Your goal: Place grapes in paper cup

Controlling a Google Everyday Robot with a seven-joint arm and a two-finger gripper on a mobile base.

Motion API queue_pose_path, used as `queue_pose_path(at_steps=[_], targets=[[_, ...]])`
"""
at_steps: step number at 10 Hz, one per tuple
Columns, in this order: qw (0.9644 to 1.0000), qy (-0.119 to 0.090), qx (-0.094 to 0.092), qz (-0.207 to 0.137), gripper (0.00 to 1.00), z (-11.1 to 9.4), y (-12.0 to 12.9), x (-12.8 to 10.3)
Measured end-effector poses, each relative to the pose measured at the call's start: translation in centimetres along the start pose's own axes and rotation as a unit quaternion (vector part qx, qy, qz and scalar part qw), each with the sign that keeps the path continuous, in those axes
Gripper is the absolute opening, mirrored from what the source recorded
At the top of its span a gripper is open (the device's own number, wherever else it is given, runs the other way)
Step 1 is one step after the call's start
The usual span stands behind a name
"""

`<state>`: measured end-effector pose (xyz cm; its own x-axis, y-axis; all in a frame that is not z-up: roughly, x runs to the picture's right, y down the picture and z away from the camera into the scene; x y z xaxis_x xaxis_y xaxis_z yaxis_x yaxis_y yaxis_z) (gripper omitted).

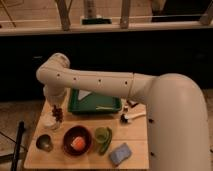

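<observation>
Directly above the white paper cup (pixel 49 122) at the table's left edge, the gripper (pixel 58 113) hangs pinching the dark grapes (pixel 59 116), apparently poised to drop them inside.

The gripper (pixel 57 113) hangs low at the left edge of the wooden table (pixel 137 135), just left of the green tray (pixel 95 103), right above the paper cup (pixel 49 122). In front of the tray, the red bowl (pixel 77 141) and green cup (pixel 102 135) crowd together. Left of the bowl stands a metal cup (pixel 44 143). Bare wood shows right of the tray, past the brush (pixel 131 116), with a blue sponge (pixel 120 154) nearer the front.
</observation>
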<state>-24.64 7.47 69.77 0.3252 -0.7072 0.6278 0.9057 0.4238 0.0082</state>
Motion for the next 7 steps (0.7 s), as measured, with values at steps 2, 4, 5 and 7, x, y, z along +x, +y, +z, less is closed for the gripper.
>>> queue_pose_path(at_steps=[2,4,5,7], targets=[[1.0000,0.003,-0.005,-0.006,0.04,-0.5,-0.4,0.0],[0.9998,0.004,-0.011,-0.018,0.04,-0.8,-1.2,-0.4],[0.9997,0.004,-0.011,-0.022,0.04,-0.9,-1.4,-0.5],[0.9994,0.004,-0.015,-0.030,0.04,-0.9,-1.7,-0.8]])
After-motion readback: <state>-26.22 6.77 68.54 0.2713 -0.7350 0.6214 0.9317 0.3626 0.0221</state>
